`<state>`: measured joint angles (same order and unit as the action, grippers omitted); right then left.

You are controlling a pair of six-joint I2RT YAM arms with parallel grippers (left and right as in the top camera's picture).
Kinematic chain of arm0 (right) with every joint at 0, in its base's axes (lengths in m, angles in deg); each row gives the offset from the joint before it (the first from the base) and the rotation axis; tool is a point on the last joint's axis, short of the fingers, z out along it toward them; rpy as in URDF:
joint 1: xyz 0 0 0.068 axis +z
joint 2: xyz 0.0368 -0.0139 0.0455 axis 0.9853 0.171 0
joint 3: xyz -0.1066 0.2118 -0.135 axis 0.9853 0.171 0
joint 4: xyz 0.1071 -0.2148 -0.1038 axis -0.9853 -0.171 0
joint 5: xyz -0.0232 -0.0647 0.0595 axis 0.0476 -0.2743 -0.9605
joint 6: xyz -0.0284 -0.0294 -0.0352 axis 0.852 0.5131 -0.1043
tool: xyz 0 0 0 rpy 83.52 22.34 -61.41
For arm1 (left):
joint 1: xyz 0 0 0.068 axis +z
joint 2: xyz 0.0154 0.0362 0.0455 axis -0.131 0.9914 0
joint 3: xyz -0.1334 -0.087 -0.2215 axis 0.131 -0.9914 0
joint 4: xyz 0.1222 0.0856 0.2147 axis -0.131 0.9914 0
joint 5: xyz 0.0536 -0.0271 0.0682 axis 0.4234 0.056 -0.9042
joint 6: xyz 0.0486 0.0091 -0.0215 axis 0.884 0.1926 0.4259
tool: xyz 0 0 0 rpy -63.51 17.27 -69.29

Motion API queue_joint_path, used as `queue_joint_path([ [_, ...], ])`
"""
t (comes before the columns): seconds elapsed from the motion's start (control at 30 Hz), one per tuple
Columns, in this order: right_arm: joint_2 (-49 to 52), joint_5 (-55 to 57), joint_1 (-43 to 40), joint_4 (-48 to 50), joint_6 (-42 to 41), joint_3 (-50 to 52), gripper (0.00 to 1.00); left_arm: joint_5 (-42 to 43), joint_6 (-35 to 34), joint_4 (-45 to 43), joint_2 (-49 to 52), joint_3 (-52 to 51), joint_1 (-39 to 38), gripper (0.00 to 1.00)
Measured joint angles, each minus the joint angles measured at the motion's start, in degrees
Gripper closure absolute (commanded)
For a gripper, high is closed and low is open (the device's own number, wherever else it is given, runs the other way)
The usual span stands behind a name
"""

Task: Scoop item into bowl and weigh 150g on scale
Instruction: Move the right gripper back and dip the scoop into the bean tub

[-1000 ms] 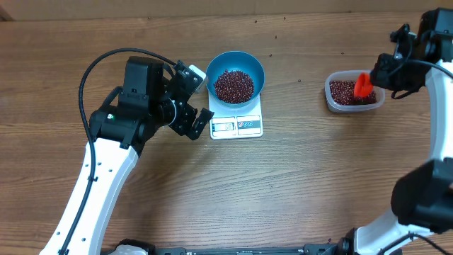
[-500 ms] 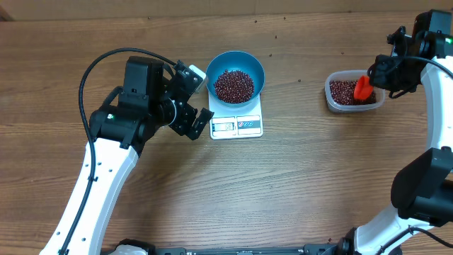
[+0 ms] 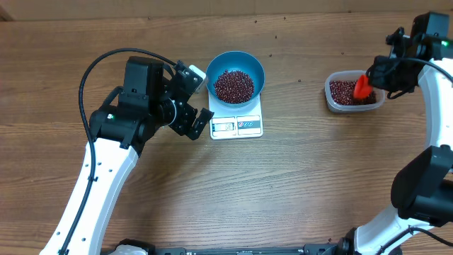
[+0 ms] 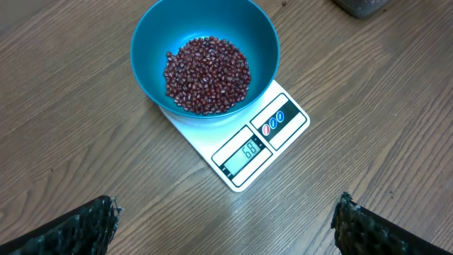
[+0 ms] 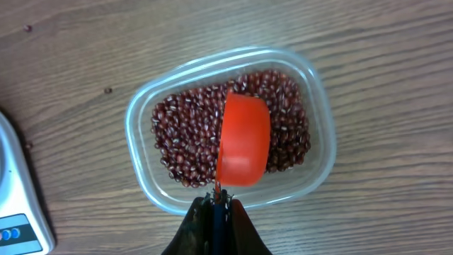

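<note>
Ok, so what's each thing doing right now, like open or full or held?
Round bright-blue bowl: on the scale, partly filled with small red-brown beans.
Flat white kitchen scale: switched on, number showing.
Clear plastic tub: lidless, beans inside.
Orange-red scoop: gripped, over the tub.
Left gripper: open, empty.
Right gripper: shut on the scoop.

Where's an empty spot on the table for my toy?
Biggest bare patch: the wood in front of the scale, between the left arm and right arm. Another lies between the bowl and the tub. Crowded: left of the scale, and over the tub.

Left gripper — jaws spread wide, right gripper pinched tight, both facing downward
</note>
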<state>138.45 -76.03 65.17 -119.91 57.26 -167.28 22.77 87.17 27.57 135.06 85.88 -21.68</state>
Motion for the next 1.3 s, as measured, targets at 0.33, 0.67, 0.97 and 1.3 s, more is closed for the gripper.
queue_joint_path([
  [0.33, 0.0, 0.0, 0.0, 3.2, -0.1, 2.7, 0.96, 0.0, 0.0, 0.0, 0.0, 0.0, 0.0, 0.0],
  [0.67, 0.0, -0.6, 0.0, 5.1, 0.0, 5.2, 0.96, 0.0, 0.0, 0.0, 0.0, 0.0, 0.0, 0.0],
  [0.97, 0.0, -2.9, 0.0, 7.7, 0.0, 8.3, 0.96, 0.0, 0.0, 0.0, 0.0, 0.0, 0.0, 0.01],
  [1.3, 0.0, -7.4, 0.1, 8.3, 0.0, 9.7, 0.96, 0.0, 0.0, 0.0, 0.0, 0.0, 0.0, 0.0],
])
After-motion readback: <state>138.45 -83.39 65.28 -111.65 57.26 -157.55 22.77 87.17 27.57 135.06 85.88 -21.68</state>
